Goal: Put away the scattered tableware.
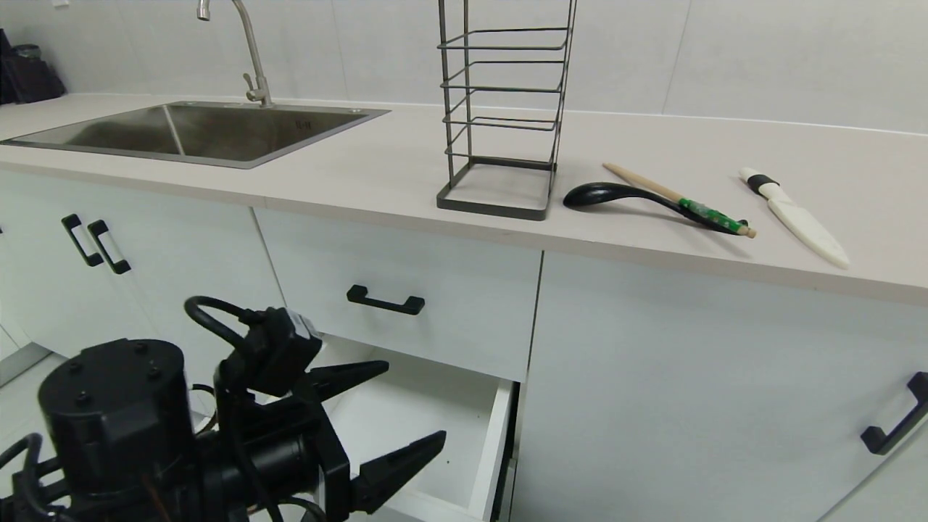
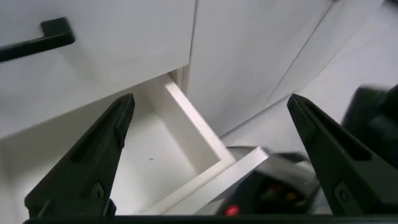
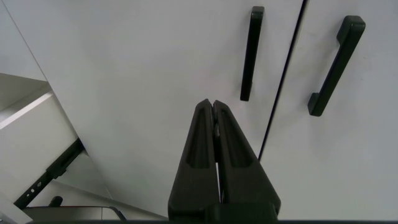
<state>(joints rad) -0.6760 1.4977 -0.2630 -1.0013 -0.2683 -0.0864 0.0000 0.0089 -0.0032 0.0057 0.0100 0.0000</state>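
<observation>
Up on the countertop (image 1: pixel 348 174) waits the ladle (image 1: pixel 594 196) — I'd lift my wide-open left gripper (image 1: pixel 413 401) clear of the (open) drawer (image 1: pixel 494 435) first.

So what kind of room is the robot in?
Most likely a kitchen: a steel sink with a tap sits in the counter, a black ladle and white knife lie on it, and an open drawer is below.

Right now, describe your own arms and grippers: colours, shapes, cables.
The left arm's black gripper has two long, wedge-shaped fingers tapering to points. Behind it sit a boxy black camera housing, a looping black cable and a round black joint cap with bolts. The right arm's black gripper has matching tapered fingers.
</observation>
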